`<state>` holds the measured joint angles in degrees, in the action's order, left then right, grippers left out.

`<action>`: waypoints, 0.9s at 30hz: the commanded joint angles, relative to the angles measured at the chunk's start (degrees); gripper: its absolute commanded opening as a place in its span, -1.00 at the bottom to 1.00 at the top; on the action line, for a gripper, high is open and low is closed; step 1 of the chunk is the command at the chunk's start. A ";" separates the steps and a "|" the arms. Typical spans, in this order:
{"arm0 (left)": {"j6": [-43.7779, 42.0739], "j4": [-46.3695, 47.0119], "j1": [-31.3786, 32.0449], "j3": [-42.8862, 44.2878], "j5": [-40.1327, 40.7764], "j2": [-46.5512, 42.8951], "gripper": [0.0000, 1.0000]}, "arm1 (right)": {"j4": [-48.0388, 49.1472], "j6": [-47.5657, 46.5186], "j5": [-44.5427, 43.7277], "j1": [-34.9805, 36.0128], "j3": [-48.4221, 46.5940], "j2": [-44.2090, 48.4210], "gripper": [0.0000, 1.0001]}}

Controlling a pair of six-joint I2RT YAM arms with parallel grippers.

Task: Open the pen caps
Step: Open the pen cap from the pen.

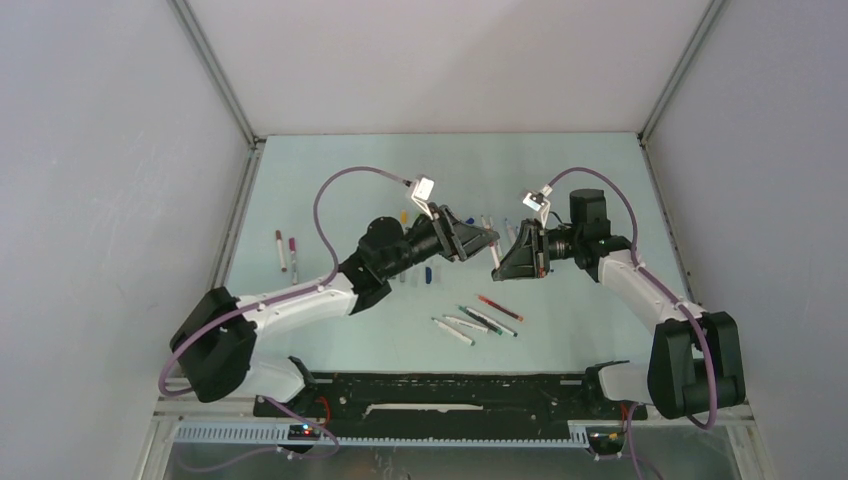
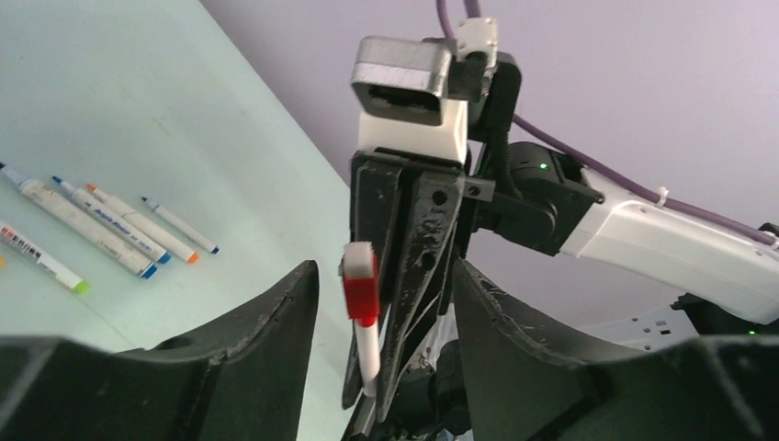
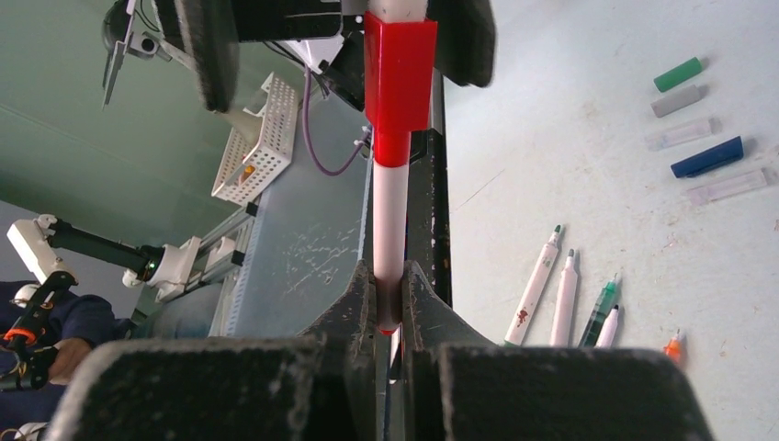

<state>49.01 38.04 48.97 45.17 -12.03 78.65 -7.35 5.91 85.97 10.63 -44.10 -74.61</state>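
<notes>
My right gripper (image 3: 388, 285) is shut on the white barrel of a pen (image 3: 389, 216) and holds it out towards the left arm. The pen's red cap (image 3: 400, 83) is on its far end. My left gripper (image 2: 386, 312) is open, its two black fingers standing either side of the red cap (image 2: 361, 292) with a gap on each side. In the top view both grippers meet above mid-table, left gripper (image 1: 485, 238) and right gripper (image 1: 497, 262). Loose pen caps lie on the table: green (image 3: 678, 73), grey (image 3: 678, 101), blue (image 3: 705, 156).
Uncapped pens (image 3: 537, 285) lie near the right gripper, and several more pens (image 1: 480, 320) lie nearer the arm bases. Two capped pens (image 1: 281, 250) rest at the table's left side. A row of uncapped pens (image 2: 83, 225) shows in the left wrist view.
</notes>
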 commanded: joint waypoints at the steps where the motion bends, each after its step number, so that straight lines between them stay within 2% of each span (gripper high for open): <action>1: -0.44 2.14 -0.15 4.10 -1.53 0.75 0.12 | 0.15 -0.81 0.87 -0.24 -2.22 -0.32 -1.00; 5: 0.09 2.53 -0.16 4.65 -2.34 1.69 -0.10 | 0.06 -0.82 0.70 -0.23 -2.23 -0.30 -1.00; 11: 0.71 3.20 -0.09 4.92 -3.22 2.42 -0.18 | 0.06 -0.73 0.51 -0.21 -2.29 -0.28 -1.00; 13: 0.90 3.55 -0.11 5.08 -3.54 2.81 -0.36 | 0.05 -0.73 0.42 -0.25 -2.23 -0.36 -1.00; 16: 1.25 4.39 -0.15 5.10 -3.68 3.09 -0.74 | -0.07 -0.86 0.19 -0.25 -2.24 -0.36 -1.00; 20: 1.09 4.70 -0.10 4.72 -3.09 2.76 -0.93 | -0.09 -0.71 -0.40 -0.18 -2.24 -0.45 -0.98; 24: 1.46 5.75 0.10 4.13 -2.78 3.42 -0.99 | 1.07 1.18 -1.01 -0.49 -2.23 -0.41 -0.30; 27: 1.78 7.21 0.83 3.46 -2.61 4.26 -1.00 | 2.25 2.92 -0.70 -1.67 -2.22 -0.29 -0.17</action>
<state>50.48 40.51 48.95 46.52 -14.22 82.06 -7.51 6.83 85.25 10.33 -44.25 -75.00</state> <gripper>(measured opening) 0.142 0.388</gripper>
